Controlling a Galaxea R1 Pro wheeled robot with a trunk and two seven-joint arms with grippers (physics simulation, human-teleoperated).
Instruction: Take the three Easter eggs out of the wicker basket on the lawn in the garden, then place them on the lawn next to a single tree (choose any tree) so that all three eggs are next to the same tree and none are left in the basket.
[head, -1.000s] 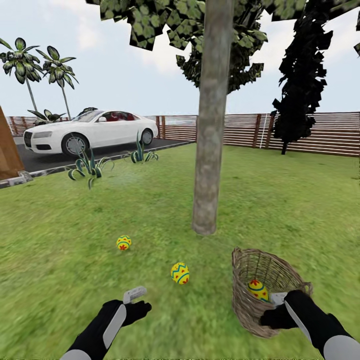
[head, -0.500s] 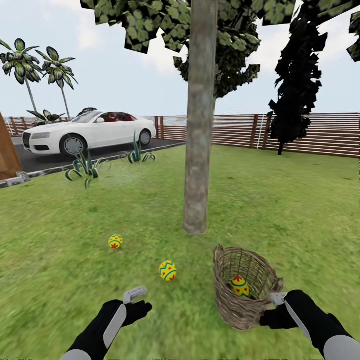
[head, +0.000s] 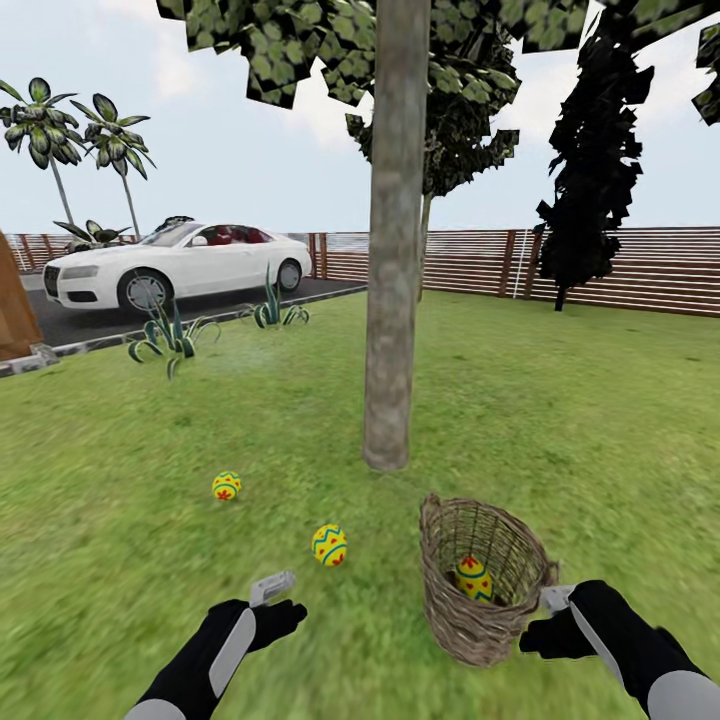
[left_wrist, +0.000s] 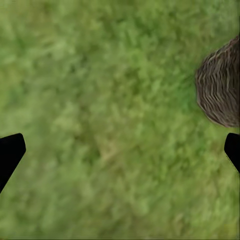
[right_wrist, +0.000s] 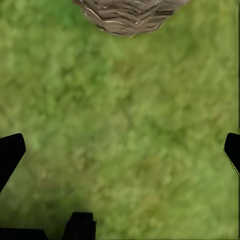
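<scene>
From the head camera I see the tree (head: 392, 250) straight ahead, its bare grey-brown trunk rising from the lawn (head: 560, 420). The basket (head: 482, 580), brown woven twig and narrowing to its base, sits upright on the grass near the trunk's foot, mouth up. One egg (head: 473, 579) lies inside it, yellow with a red mark and blue-green zigzag. Two more eggs are out on the grass to the left of the basket: the near egg (head: 329, 545) between basket and far egg (head: 226, 486), both near the trunk. My left gripper (head: 272, 588) hangs low over bare grass. My right gripper (head: 556, 600) is just beside the basket's rim; I cannot tell from here whether it touches. A white car (head: 175, 262) and a slat fence (head: 620, 268) stand behind.

The left wrist camera shows what the head view hides: both dark fingertips (left_wrist: 11, 152) spread wide apart, nothing between them, blurred grass below, the basket's woven wall (left_wrist: 221, 85) off to one side.

The right wrist camera shows the same wide spread of fingertips (right_wrist: 10, 152), empty, with the basket's side (right_wrist: 129, 15) beyond them, apart from the tips.
</scene>
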